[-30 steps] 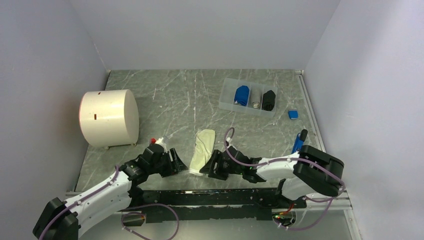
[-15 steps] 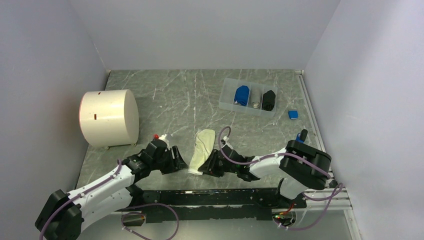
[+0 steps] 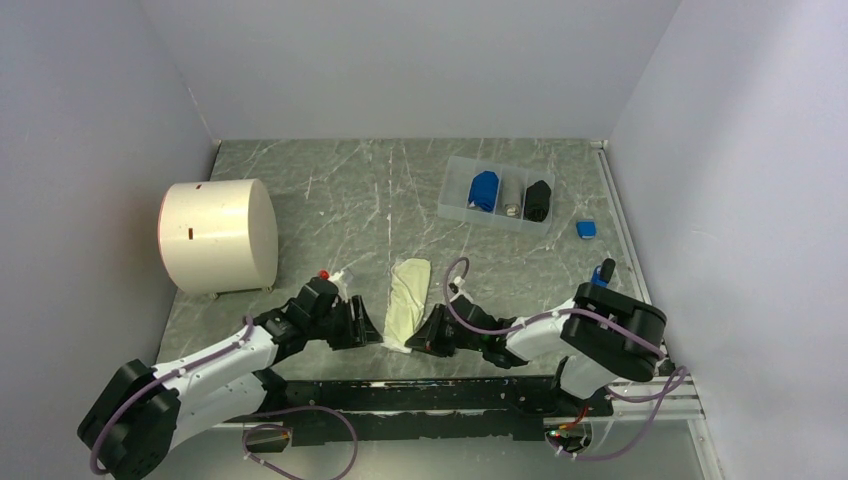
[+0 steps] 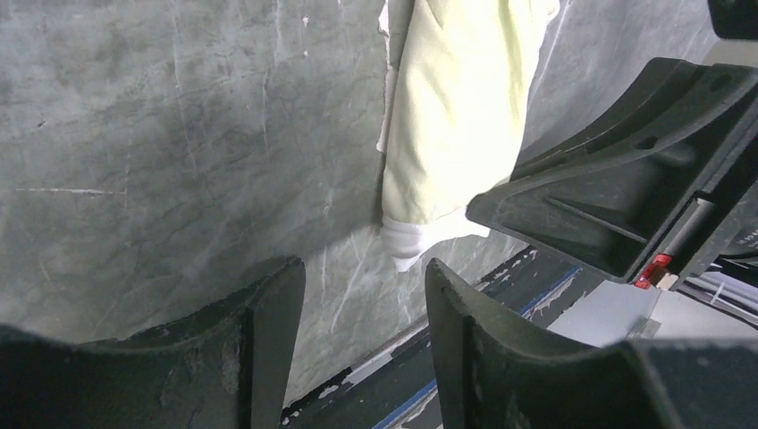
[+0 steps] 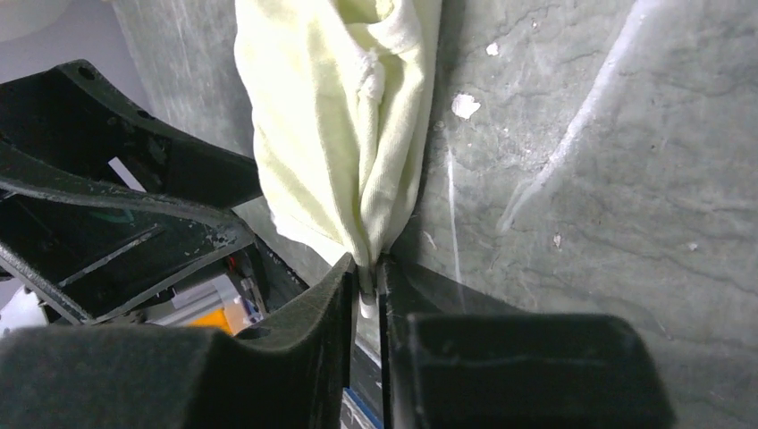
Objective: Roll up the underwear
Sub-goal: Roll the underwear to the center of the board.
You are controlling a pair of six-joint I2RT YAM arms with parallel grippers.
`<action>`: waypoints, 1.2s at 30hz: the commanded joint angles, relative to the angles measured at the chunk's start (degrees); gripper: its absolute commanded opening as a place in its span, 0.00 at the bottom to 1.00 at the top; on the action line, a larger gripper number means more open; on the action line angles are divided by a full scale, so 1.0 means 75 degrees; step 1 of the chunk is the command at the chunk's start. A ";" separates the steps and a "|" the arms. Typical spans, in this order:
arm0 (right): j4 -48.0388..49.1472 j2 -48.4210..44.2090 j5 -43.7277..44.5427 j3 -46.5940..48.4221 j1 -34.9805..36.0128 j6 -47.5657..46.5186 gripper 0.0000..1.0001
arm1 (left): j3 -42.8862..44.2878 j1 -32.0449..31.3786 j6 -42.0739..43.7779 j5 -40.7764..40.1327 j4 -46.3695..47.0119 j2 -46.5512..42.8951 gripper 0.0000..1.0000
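Observation:
The pale cream-yellow underwear (image 3: 406, 301) lies folded in a long narrow strip on the grey table, its near end towards the arms. It shows in the left wrist view (image 4: 456, 134) and the right wrist view (image 5: 344, 125). My right gripper (image 3: 418, 342) is shut on the near right corner of the strip (image 5: 365, 273). My left gripper (image 3: 372, 334) is open just left of the near end, its fingers (image 4: 268, 331) apart from the cloth. The royal blue underwear (image 3: 484, 190) sits rolled in a clear tray (image 3: 455, 170) at the back right.
A cream cylinder container (image 3: 218, 235) stands at the left. The tray also holds a grey roll (image 3: 512, 196) and a black roll (image 3: 538, 200). A small blue block (image 3: 586, 229) lies right of the tray. The black table rail (image 3: 420, 395) runs along the near edge.
My left gripper has moved slightly right, still beside the near end of the cream strip. My right gripper has closed on the strip's near corner.

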 commanded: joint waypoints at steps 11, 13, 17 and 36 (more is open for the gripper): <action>-0.0378 0.0448 -0.0233 -0.0098 -0.0125 -0.0394 0.16 | -0.0145 -0.0007 0.0409 0.0593 0.1151 0.0387 0.59; -0.0344 0.0483 -0.0297 -0.0106 -0.0144 -0.0408 0.16 | -0.0130 -0.0010 0.0502 0.0878 0.1578 0.0645 0.57; -0.0272 0.0567 -0.0450 -0.0081 -0.0211 -0.0452 0.16 | 0.0034 -0.0009 0.0775 0.1181 0.1858 0.1010 0.53; -0.0457 0.0378 -0.0888 0.0359 -0.0473 -0.1267 0.26 | 0.0403 -0.0011 0.1869 0.1490 0.1971 0.1851 0.21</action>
